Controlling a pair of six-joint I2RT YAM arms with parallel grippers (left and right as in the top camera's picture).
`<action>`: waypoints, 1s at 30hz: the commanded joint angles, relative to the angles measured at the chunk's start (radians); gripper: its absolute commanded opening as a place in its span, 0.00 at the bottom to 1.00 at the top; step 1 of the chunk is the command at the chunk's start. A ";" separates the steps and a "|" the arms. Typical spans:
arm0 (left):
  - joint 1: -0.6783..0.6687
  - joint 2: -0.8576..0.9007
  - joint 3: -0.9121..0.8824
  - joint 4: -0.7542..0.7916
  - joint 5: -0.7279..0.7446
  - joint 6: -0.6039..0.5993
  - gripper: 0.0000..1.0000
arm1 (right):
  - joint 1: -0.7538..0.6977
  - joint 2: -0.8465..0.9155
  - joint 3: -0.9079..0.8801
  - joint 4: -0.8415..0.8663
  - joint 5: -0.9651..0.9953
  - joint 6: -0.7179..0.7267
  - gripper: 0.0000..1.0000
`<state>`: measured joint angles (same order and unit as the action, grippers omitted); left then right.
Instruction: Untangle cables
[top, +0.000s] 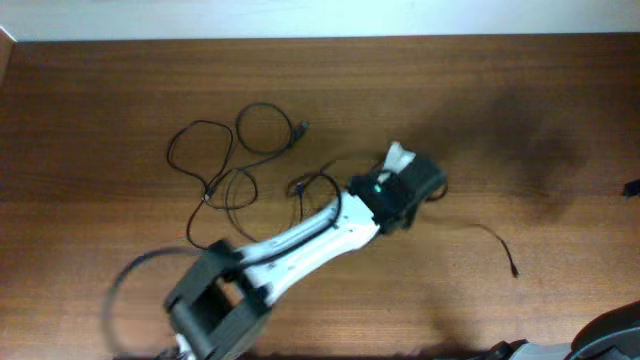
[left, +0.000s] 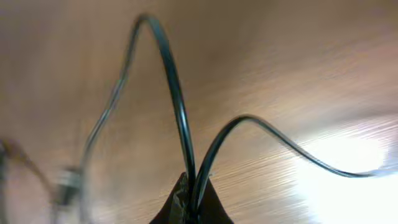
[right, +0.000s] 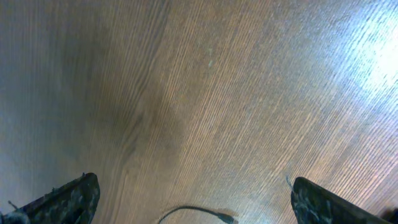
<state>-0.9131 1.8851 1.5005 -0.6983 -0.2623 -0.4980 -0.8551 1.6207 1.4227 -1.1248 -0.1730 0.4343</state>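
Surface: a wood-grain counter is recorded, with a pale strip along its far edge.
Cables: thin black cables lie in loose overlapping loops left of centre; a plug is noted at their far right.
Loose cable end: lies on the counter to the right, well apart from the loops.
Left gripper: is clamped shut on a held cable; two strands arch away from the pinch.
Right gripper: is spread wide, with nothing held; a plug-tipped cord lies on the counter beneath it.
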 joint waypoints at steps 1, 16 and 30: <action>0.006 -0.182 0.241 -0.014 -0.003 0.089 0.00 | -0.003 -0.008 0.002 0.000 0.009 0.001 0.98; 0.300 -0.175 0.430 -0.030 -0.061 0.241 0.00 | -0.003 -0.008 0.002 0.000 0.009 0.000 0.98; 0.184 0.263 0.430 -0.074 -0.180 0.261 0.00 | -0.003 -0.008 0.002 0.000 0.009 0.000 0.98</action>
<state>-0.6682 2.0953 1.9263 -0.7628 -0.4309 -0.2497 -0.8551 1.6207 1.4227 -1.1248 -0.1730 0.4339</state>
